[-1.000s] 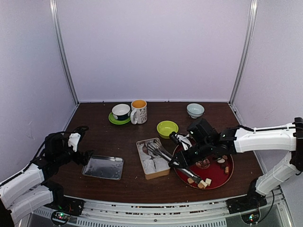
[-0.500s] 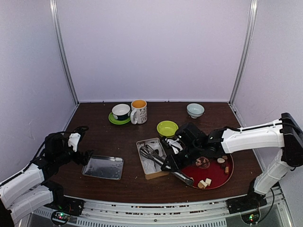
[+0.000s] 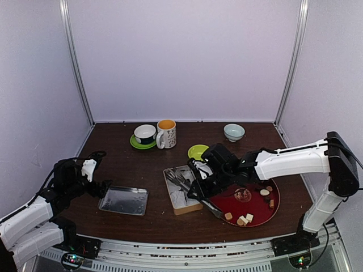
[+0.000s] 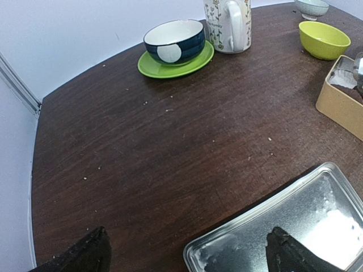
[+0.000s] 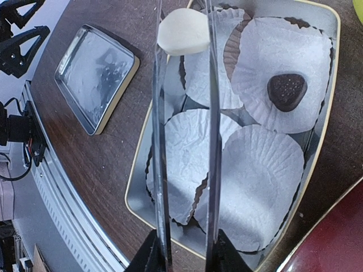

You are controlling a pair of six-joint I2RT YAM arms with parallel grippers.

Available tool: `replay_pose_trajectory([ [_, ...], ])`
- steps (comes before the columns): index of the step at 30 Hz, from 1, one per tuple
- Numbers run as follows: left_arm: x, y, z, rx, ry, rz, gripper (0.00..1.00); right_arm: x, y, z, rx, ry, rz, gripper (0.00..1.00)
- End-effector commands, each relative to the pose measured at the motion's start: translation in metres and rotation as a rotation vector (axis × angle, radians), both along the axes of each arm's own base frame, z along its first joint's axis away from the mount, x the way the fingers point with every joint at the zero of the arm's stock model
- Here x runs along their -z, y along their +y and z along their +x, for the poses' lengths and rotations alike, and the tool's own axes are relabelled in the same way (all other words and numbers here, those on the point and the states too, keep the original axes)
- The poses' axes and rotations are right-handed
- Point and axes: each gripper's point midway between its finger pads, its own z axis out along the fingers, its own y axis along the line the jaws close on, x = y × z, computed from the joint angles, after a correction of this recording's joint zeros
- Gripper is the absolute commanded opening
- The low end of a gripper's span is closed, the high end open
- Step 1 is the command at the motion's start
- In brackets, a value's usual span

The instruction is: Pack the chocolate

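One white chocolate (image 5: 182, 31) rides the tongs (image 5: 160, 170), which I've swung from the red plate (image 3: 271, 214) to over the box (image 5: 249, 117) mid-table; right gripper (image 5: 184, 258) clamps the tongs, left gripper (image 4: 187, 258) gapes empty near the table's left edge.

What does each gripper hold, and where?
Right gripper: tongs, squeezed around their middle; their tips pinch a white chocolate. Left gripper: nothing.

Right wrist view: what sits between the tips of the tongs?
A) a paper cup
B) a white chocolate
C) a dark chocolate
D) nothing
B: the white chocolate is pinched between the tips of the tongs above the tin, while the dark chocolate lies in a paper cup.
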Motion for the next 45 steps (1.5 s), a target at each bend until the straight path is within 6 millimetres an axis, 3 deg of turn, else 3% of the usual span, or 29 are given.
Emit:
replay_pose_trajectory([
  [1,-0.012,-0.002,0.004,0.016,-0.043,-0.005,0.98,-0.009,0.009,0.013,0.033,-0.041,0.014,0.27],
  [14,-0.013,-0.002,0.004,0.016,-0.045,-0.004,0.98,-0.005,0.009,0.021,0.054,-0.042,0.006,0.31],
  [45,-0.012,-0.002,0.004,0.016,-0.043,-0.004,0.98,-0.024,0.021,0.022,0.033,-0.034,0.091,0.39],
])
